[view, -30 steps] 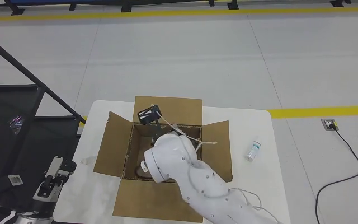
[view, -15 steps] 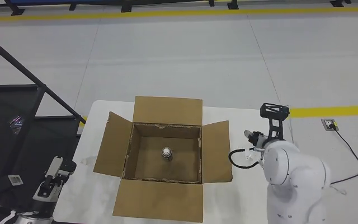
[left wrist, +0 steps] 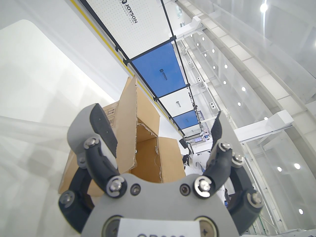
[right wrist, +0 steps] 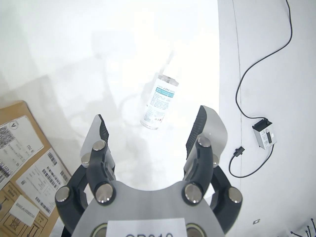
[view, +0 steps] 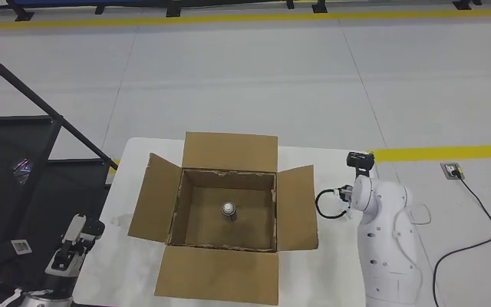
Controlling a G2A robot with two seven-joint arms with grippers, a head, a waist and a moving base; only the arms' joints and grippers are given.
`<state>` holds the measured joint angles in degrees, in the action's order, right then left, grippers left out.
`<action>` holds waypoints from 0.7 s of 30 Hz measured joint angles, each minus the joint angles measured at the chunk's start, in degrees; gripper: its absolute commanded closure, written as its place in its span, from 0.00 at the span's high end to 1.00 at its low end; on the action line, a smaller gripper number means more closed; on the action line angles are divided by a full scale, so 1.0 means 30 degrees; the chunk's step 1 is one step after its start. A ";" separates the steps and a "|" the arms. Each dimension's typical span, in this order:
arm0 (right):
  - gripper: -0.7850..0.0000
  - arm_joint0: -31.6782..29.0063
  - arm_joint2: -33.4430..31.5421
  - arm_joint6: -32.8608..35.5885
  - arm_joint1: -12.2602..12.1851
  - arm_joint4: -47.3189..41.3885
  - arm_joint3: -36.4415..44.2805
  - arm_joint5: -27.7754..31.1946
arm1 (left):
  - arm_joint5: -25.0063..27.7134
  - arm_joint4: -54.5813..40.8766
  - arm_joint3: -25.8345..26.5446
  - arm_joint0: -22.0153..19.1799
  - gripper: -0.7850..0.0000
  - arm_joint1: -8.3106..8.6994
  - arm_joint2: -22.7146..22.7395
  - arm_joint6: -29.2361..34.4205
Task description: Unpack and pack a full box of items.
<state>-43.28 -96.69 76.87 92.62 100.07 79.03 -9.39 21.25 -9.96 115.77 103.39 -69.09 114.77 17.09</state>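
An open cardboard box (view: 230, 153) stands mid-table with its flaps spread. One small bottle (view: 227, 209) stands upright on its floor. A clear bottle with a white label (right wrist: 160, 102) lies on the white table to the right of the box. My right gripper (right wrist: 151, 115) hangs open just above it, a finger on each side and not touching. From above, the right arm (view: 380, 211) covers that bottle. My left gripper (left wrist: 158, 114) is open and holds nothing. It sits low off the table's front left corner (view: 83, 227), facing the box (left wrist: 148, 149).
The labelled right flap of the box (right wrist: 24, 149) lies close beside the right gripper. Past the table's right edge, a cable and a grey adapter (right wrist: 264, 134) lie on the floor. A black framed net (view: 31, 169) stands left of the table (view: 123, 253).
The right arm came up out of the box, swung to the right side of the table and settled over the lying bottle. The bottle inside the box came into sight. The left arm stayed still.
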 measured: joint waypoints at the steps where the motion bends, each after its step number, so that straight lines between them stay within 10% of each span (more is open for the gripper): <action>1: 0.73 0.0142 -0.0176 -0.0164 -0.0035 -0.0175 -0.0435 -0.0037 | 0.0000 0.0000 0.0000 0.0000 1.00 0.0000 0.0000 0.0000; 21: 0.46 0.1906 -0.1522 -0.2431 -0.0691 -0.1372 -0.6091 -0.1008 | 0.0000 0.0000 0.0000 0.0000 1.00 0.0000 0.0000 0.0000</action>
<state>-37.56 -101.25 69.58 90.55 95.96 60.76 -12.42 21.25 -9.96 115.77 103.39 -69.09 114.77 17.09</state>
